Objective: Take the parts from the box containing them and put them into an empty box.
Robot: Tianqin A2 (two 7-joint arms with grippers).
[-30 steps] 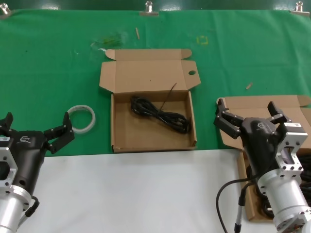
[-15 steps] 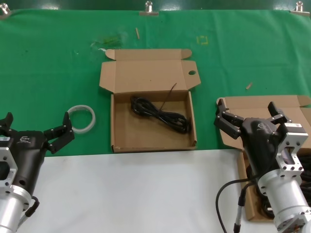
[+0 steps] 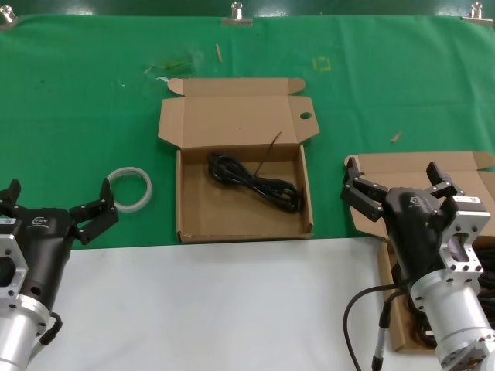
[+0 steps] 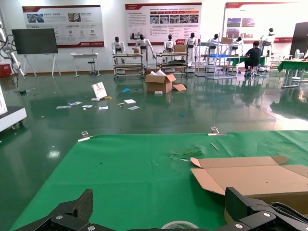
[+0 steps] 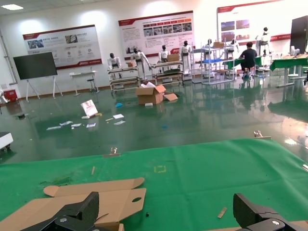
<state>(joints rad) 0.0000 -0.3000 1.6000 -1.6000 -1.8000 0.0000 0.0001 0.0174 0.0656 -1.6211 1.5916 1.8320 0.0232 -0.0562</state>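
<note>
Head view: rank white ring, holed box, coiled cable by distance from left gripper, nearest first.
From the left gripper, low on the left:
1. white ring, just beyond its fingertips on the green cloth.
2. holed box, centre; its near wall comes next.
3. coiled cable, inside that box, across its middle.

Robotics demo hall: humanoid robots (image 4: 143,44), wall posters (image 5: 156,32), workbenches w/ green cloth (image 3: 85,100).

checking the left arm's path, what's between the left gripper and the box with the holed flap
In the head view, the white ring lies on the green cloth between the left gripper and the holed-flap box.
</note>
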